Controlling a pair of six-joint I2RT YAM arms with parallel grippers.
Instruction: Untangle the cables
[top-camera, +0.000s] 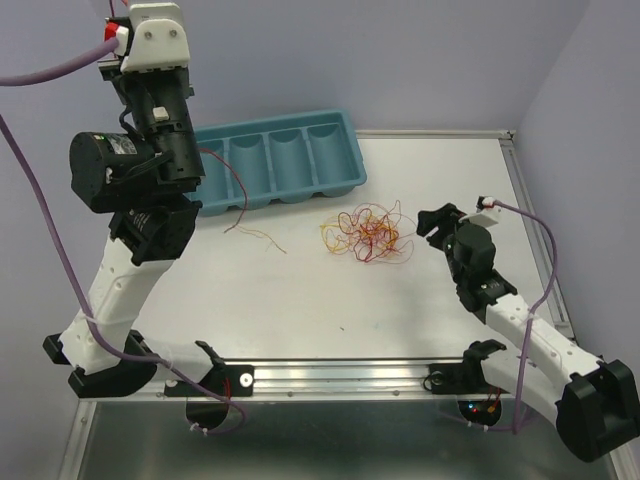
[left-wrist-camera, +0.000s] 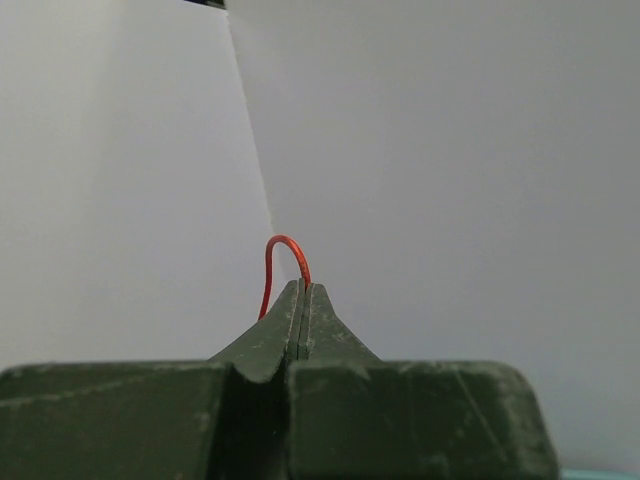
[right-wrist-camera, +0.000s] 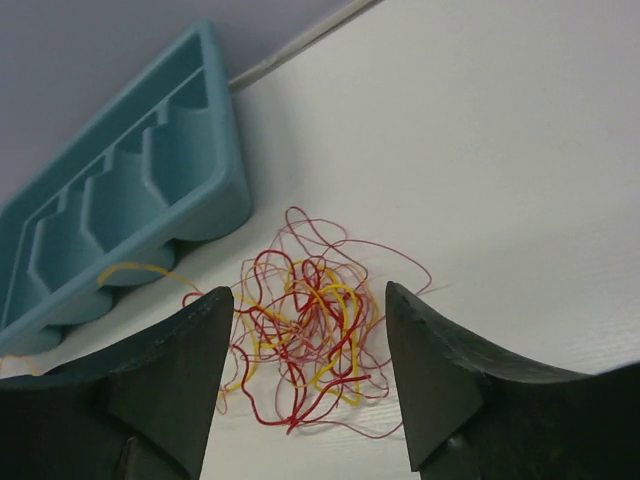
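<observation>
Cables (top-camera: 365, 233) lie tangled on the table (top-camera: 300, 310) (beside a blue tray (top-camera: 300, 165)); left fingers (left-wrist-camera: 303, 312) pinch one red strand (left-wrist-camera: 284, 238), right fingers (right-wrist-camera: 190, 340) stand open.

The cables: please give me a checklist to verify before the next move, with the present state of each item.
1. Left jaws hold one strand firmly: ok. They are shut on a red cable, which loops above their tips.
2. Right jaws ready to grasp: ok. They are open, and in the right wrist view the tangle lies between them.
3. Held red cable is free of the tangle: cannot tell. It hangs down near the blue tray, but its thin end is hard to follow.
4. Tangle is clear of the tray: ok, they lie apart on the table.
5. Cables are separated: not ok. Red and yellow loops form one knotted heap.
</observation>
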